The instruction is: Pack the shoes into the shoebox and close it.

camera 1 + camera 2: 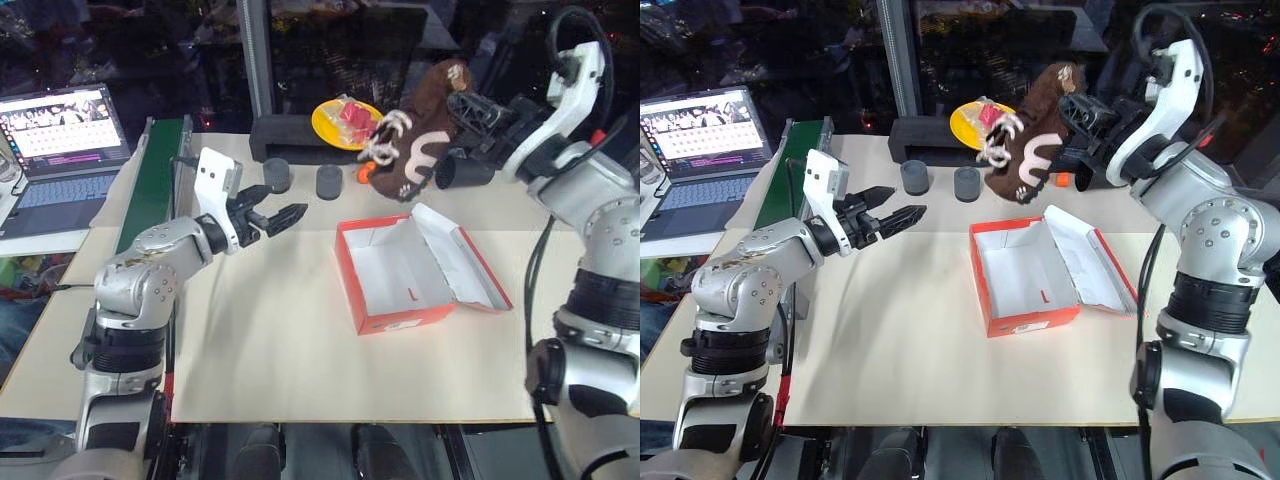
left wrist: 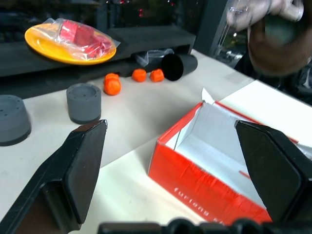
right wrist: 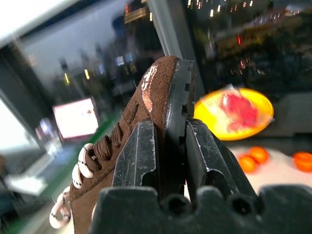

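Holding shoe (image 1: 420, 135) clamped in right tool (image 3: 168, 146) above shoebox (image 1: 400, 270); left tool (image 1: 275, 215) wide, empty. Lower it on its side, avoid lid.

A pale table (image 1: 280, 350) stands before dark night windows (image 1: 330, 40); an open laptop (image 1: 55, 150) glows at its left.

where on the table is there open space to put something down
The near half of the table, in front of the shoebox, is bare, as is the patch between the box and the left gripper. The back edge is crowded: grey cylinders, yellow plate.
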`<move>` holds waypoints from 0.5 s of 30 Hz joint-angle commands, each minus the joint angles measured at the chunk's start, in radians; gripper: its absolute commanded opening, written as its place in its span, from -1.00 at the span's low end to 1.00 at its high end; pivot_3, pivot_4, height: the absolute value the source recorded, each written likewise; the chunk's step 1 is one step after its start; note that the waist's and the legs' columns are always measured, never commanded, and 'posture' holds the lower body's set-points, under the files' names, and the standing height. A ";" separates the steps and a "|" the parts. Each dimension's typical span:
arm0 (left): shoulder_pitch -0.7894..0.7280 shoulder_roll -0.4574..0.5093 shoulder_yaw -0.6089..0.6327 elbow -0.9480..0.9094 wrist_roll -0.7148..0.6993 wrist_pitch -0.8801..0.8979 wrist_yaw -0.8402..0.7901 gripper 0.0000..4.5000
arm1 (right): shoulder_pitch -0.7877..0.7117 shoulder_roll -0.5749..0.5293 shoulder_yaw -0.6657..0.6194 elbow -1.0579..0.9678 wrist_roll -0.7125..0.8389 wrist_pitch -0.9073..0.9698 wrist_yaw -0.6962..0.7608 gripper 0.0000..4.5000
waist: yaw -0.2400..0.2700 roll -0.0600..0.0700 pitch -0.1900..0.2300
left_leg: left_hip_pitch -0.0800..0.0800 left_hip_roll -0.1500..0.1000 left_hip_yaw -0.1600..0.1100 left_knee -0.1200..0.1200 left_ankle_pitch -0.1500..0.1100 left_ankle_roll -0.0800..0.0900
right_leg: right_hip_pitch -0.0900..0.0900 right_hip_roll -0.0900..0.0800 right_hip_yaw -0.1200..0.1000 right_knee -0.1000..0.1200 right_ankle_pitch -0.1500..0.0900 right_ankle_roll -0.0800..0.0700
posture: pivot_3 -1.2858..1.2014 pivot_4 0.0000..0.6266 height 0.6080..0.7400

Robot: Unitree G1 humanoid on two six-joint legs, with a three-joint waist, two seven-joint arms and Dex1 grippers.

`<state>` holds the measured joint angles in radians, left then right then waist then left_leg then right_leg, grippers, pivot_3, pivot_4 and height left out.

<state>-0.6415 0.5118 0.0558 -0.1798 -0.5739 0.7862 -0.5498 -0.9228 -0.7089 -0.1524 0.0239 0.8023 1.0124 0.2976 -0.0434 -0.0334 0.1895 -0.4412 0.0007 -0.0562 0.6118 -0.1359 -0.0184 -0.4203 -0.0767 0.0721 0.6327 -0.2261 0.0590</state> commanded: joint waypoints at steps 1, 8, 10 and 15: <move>0.015 -0.002 0.003 -0.070 -0.014 -0.008 -0.020 1.00 | 0.046 -0.076 0.108 0.022 -0.091 0.029 0.128 -0.86 | 0.002 0.000 0.000 | 0.000 0.000 0.000 0.000 0.000 0.000 | 0.000 0.000 0.000 -0.001 0.000 0.000 | 0.03 -0.52 1.00; 0.045 -0.034 0.010 -0.113 -0.034 0.015 0.000 1.00 | 0.106 -0.128 0.233 0.097 -0.238 -0.028 0.296 -0.86 | 0.001 0.000 0.000 | -0.003 0.000 0.000 0.001 0.000 0.000 | -0.002 0.000 0.000 0.000 0.000 0.000 | 0.03 -0.52 1.00; 0.047 -0.035 0.009 -0.117 -0.029 0.017 0.001 1.00 | 0.107 -0.123 0.283 0.132 -0.297 -0.068 0.339 -0.86 | -0.002 0.000 0.000 | -0.002 0.000 0.000 0.002 0.000 0.000 | -0.001 0.000 0.000 0.000 0.000 0.000 | 0.03 -0.52 1.00; 0.043 -0.040 0.006 -0.116 -0.022 0.012 0.003 1.00 | 0.059 -0.059 0.375 0.349 -0.443 -0.179 0.411 -0.86 | -0.001 0.000 0.000 | 0.000 0.000 0.000 0.003 0.000 0.000 | 0.001 0.000 0.000 0.000 0.000 0.000 | 0.03 -0.52 1.00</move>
<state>-0.5862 0.4738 0.0544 -0.2603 -0.5927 0.8103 -0.5497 -0.8284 -0.7686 0.2196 0.3261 0.4068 0.8857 0.6844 -0.0445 -0.0336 0.1894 -0.4417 0.0006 -0.0562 0.6146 -0.1358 -0.0185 -0.4197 -0.0766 0.0721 0.6324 -0.2258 0.0595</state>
